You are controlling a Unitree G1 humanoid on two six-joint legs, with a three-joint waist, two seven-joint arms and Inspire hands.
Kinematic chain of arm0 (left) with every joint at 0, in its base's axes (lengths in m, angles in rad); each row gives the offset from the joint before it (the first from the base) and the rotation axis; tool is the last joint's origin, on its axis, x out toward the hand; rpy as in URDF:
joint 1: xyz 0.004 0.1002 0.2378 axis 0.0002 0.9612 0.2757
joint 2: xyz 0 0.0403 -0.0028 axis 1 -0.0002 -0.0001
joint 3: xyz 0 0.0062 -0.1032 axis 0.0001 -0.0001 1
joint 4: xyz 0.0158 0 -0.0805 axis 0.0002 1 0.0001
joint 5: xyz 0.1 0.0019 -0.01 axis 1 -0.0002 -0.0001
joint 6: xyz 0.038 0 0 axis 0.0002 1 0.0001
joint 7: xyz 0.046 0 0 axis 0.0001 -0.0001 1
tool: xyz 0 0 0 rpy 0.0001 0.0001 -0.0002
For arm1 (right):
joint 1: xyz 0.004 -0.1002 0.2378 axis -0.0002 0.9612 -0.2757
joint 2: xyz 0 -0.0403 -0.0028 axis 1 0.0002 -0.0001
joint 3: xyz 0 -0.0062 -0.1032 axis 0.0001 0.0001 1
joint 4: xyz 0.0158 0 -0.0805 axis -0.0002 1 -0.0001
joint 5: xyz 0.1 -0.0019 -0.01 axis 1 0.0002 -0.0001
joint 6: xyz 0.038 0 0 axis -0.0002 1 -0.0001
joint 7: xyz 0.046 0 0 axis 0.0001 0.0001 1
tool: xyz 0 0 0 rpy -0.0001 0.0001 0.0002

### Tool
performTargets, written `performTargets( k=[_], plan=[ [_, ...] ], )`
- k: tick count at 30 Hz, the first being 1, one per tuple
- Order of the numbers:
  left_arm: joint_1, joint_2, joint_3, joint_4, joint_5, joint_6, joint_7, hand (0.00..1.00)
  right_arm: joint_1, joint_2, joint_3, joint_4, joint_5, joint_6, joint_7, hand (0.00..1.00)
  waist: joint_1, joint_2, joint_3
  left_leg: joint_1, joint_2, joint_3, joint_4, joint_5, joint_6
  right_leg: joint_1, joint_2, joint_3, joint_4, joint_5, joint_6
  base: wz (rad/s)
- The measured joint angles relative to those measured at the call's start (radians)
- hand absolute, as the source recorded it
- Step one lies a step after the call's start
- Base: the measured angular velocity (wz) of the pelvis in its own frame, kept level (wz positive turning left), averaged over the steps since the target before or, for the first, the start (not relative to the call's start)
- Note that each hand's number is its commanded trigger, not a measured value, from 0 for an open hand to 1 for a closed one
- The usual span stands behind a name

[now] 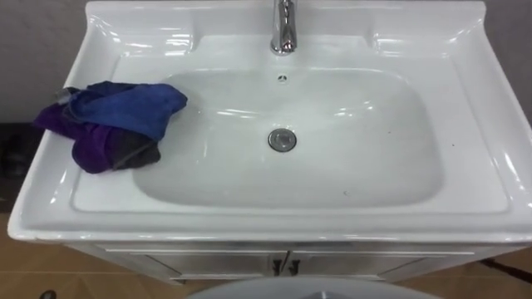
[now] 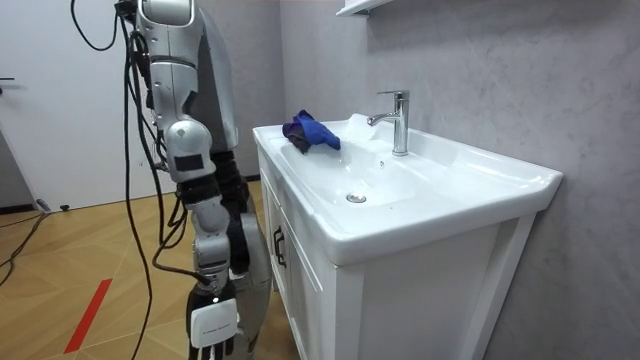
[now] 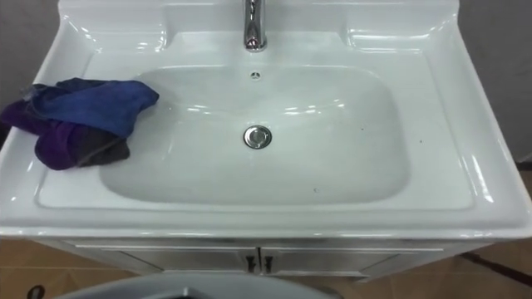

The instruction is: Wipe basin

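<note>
You see the cloth [image 1: 112,123] bunched on the basin [image 1: 465,124] rim, left of the faucet [image 1: 284,26]. Your one visible robot hand [image 2: 212,328] hangs straight-fingered, empty. This fits either wiping ahead or done.

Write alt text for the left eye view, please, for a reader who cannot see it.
A white basin seen from above, with a crumpled blue and purple cloth lying on its left rim and hanging slightly into the bowl. A chrome faucet stands at the back centre, above the round drain.
</note>
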Motion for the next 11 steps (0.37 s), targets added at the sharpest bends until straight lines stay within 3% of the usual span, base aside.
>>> performTargets(
  k=[11],
  plan=[
    [-0.002, -0.005, -0.054, -0.013, 0.012, 0.007, -0.010, 0.00, -0.023, 0.000, 0.007, 0.000, 0.001, 0.018, 0.001, 0.00, -0.024, 0.026, -0.0022, -0.005, 0.000, 0.017, 0.005, 0.000, 0.000, -0.015, 0.000, 0.015, 0.006, 0.000, -0.001, -0.05]
  ],
)
